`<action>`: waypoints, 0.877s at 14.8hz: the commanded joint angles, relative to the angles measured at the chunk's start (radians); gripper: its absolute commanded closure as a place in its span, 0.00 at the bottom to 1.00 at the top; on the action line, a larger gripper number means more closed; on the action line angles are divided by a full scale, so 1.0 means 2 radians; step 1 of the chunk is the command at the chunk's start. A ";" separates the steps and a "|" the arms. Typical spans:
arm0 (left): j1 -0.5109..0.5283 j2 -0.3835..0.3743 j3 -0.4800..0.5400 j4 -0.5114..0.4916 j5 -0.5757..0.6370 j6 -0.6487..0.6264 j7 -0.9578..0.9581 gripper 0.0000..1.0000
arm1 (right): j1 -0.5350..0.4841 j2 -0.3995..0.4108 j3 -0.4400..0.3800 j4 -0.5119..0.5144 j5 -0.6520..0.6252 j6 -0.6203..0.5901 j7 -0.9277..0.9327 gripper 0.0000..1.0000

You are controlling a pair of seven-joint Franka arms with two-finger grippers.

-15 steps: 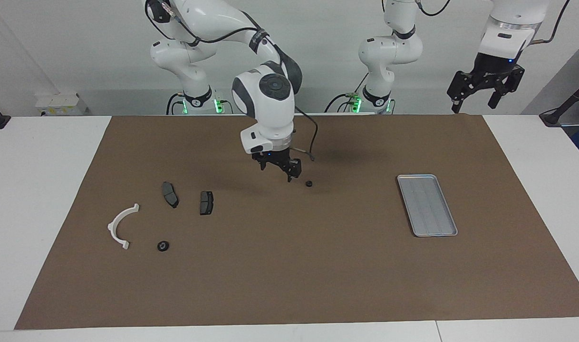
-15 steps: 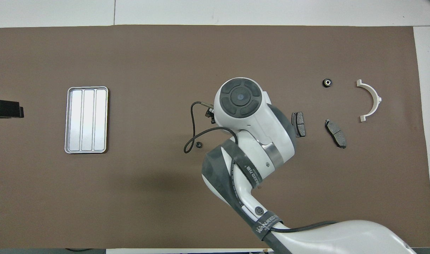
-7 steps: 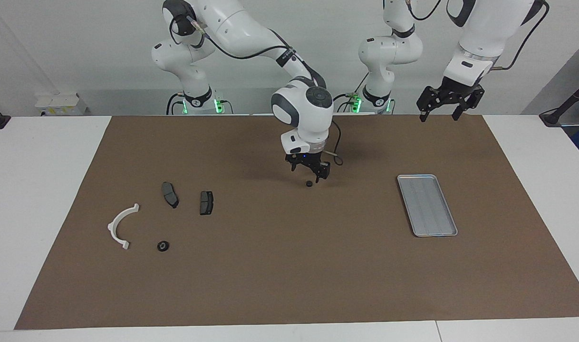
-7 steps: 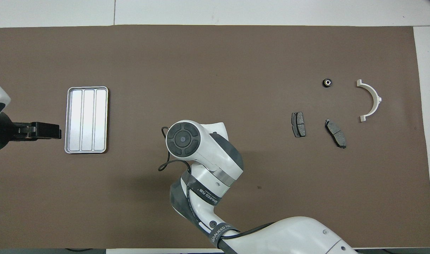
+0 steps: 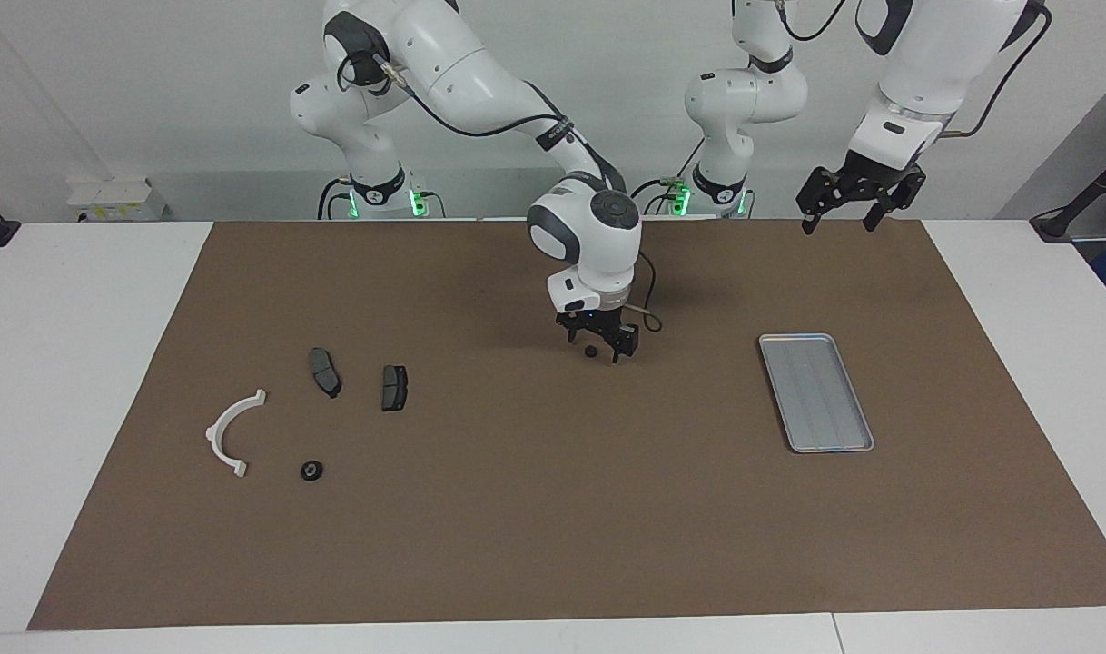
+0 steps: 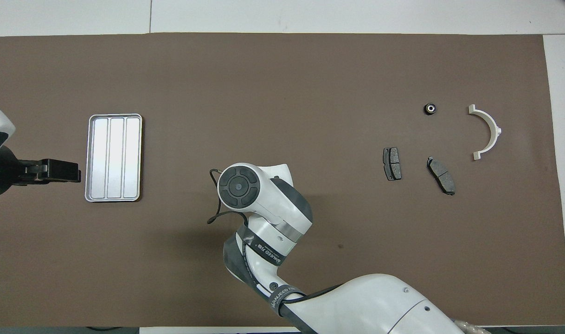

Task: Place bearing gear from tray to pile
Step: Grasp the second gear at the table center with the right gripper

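Note:
A small black bearing gear (image 5: pixel 590 351) lies on the brown mat mid-table, apart from the tray. My right gripper (image 5: pixel 598 349) is down around it, open, one finger on each side. In the overhead view the right arm's wrist (image 6: pixel 236 186) hides both. The silver ridged tray (image 5: pixel 816 391) (image 6: pixel 113 157) holds nothing. The pile lies toward the right arm's end: a white bracket (image 5: pixel 232 432) (image 6: pixel 486 132) and two dark pads (image 5: pixel 325 371) (image 5: pixel 394 387) (image 6: pixel 392 163) (image 6: pixel 441 175). My left gripper (image 5: pixel 848 207) (image 6: pixel 60 170) hangs open, high over the mat's edge by the tray.
A second black bearing gear (image 5: pixel 311 470) (image 6: pixel 430 108) rests beside the bracket, farther from the robots than the pads. The brown mat (image 5: pixel 553 545) covers most of the white table. A cable loops off the right wrist.
My right gripper swung toward the tray's end and came down around the mid-table gear. The left arm dropped and shifted inward early on, then held still.

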 commanded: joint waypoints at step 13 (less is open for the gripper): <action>-0.005 0.061 0.002 0.081 -0.005 -0.040 0.004 0.00 | -0.017 0.004 -0.001 0.004 -0.013 0.006 0.004 1.00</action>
